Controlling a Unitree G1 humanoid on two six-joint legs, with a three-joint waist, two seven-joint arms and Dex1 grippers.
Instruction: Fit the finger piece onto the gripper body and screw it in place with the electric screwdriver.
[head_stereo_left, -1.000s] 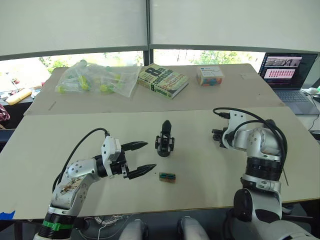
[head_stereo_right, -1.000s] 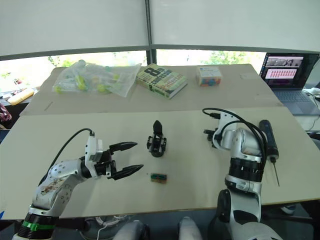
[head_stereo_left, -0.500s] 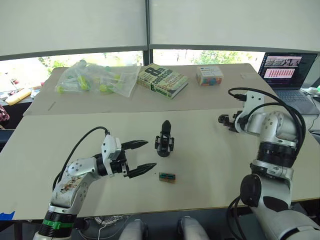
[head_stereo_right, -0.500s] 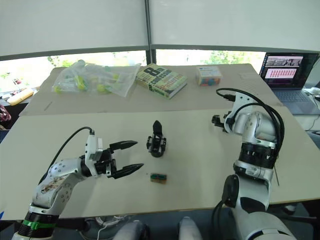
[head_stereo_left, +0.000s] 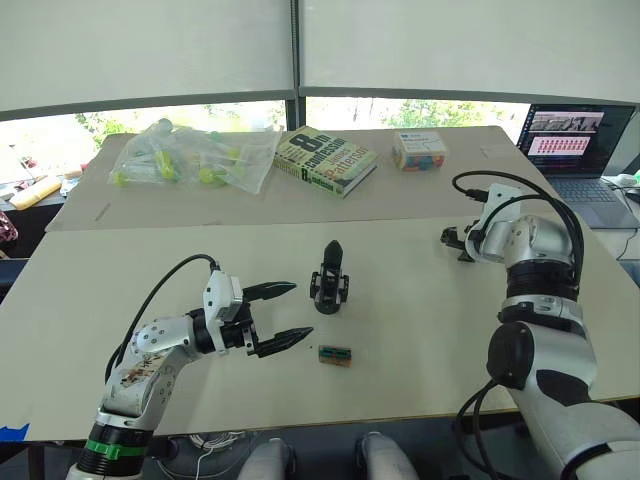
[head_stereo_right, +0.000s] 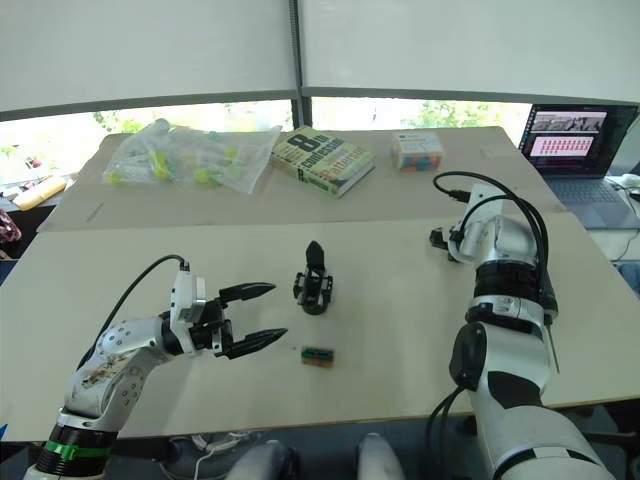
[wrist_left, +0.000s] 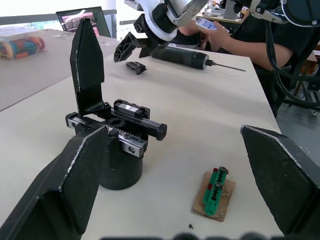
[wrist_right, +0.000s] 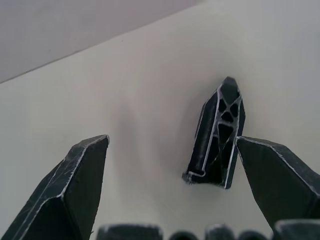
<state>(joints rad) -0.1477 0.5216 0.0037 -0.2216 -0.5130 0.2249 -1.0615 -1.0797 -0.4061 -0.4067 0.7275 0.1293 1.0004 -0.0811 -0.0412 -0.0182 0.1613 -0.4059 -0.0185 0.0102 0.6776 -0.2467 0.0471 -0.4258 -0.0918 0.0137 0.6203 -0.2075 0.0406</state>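
The gripper body stands upright mid-table, its pointed black finger up. My left gripper hovers open just left of it, holding nothing. On the table at the right lies the finger piece, a black wedge, loose beside one finger of my open right gripper and between its tips. The left wrist view shows that gripper over the finger piece, with the electric screwdriver lying just behind, its bit pointing away from the gripper.
A small green-and-black block lies in front of the gripper body. On the far table are a bag of small items, a book and a box. A laptop sits far right. A person's hand holds a phone beyond the table.
My right arm has swung back and to the right, and its gripper has opened wide. The left arm and the gripper body have stayed put.
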